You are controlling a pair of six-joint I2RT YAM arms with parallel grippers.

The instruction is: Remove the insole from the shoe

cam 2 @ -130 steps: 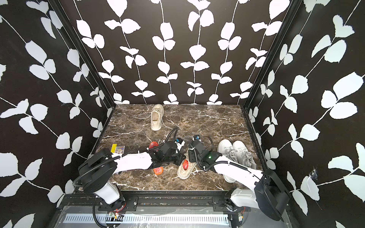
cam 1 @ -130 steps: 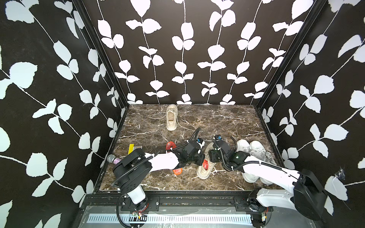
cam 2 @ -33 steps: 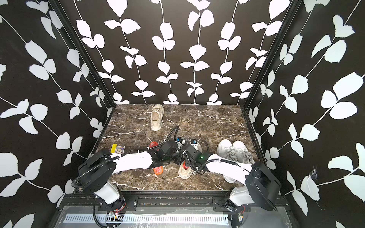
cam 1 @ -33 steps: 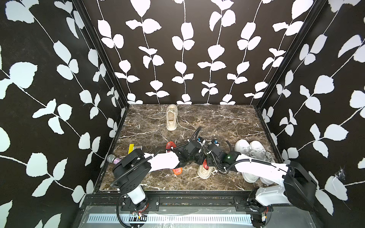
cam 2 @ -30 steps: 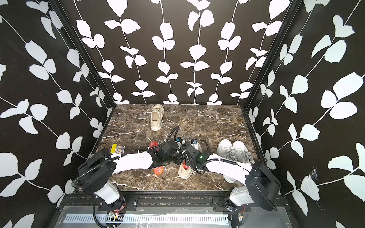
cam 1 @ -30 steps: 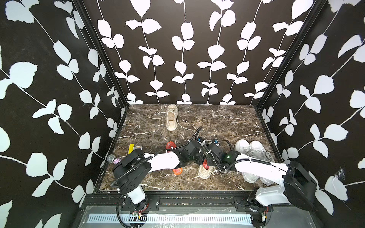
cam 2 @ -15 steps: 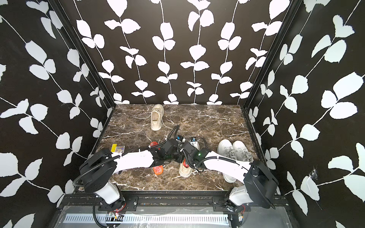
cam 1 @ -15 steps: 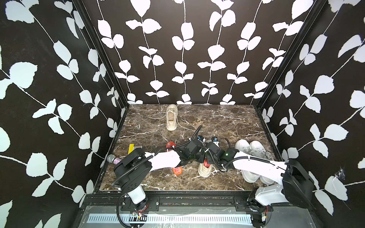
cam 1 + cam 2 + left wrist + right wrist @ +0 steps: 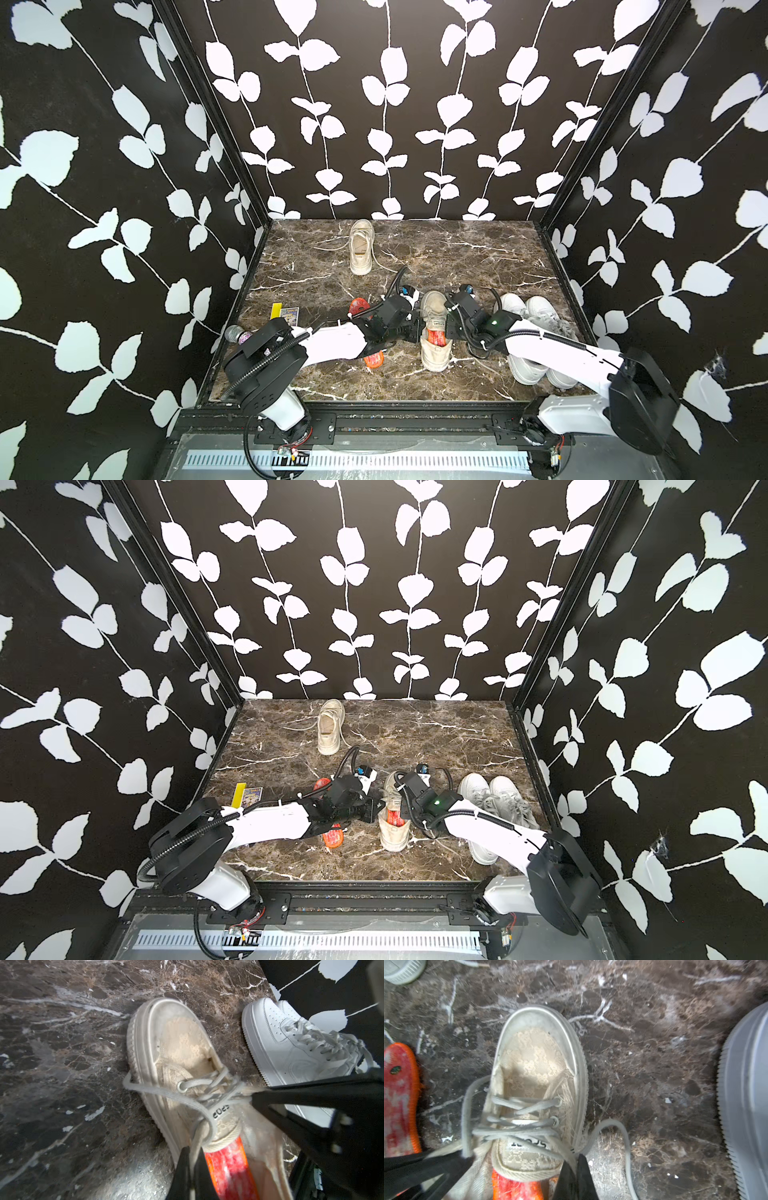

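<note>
The beige shoe point(image 9: 433, 305) lies toward the front edge of the marble worktop point(image 9: 478, 257), about midway along it, with the red-orange insole point(image 9: 437, 335) inside its opening. The left gripper point(image 9: 191, 1169) is pressed together on the shoe's rim and lace on one side, and the right gripper point(image 9: 575, 1176) pinches the opposite rim. A second orange insole point(image 9: 373, 357) lies just beside the shoe.

Both top views: bright, even light from above; marble floor point(image 9: 457, 257) sharp, soft shadows beneath the arms, wide-angle stretch toward the edges. Wrist views: dimmer, warmer; beige shoe point(image 9: 182, 1053) toe in focus, nearest parts smeared, white sneaker point(image 9: 745, 1105) blurred and grey, dull glare on the floor beside it.
</note>
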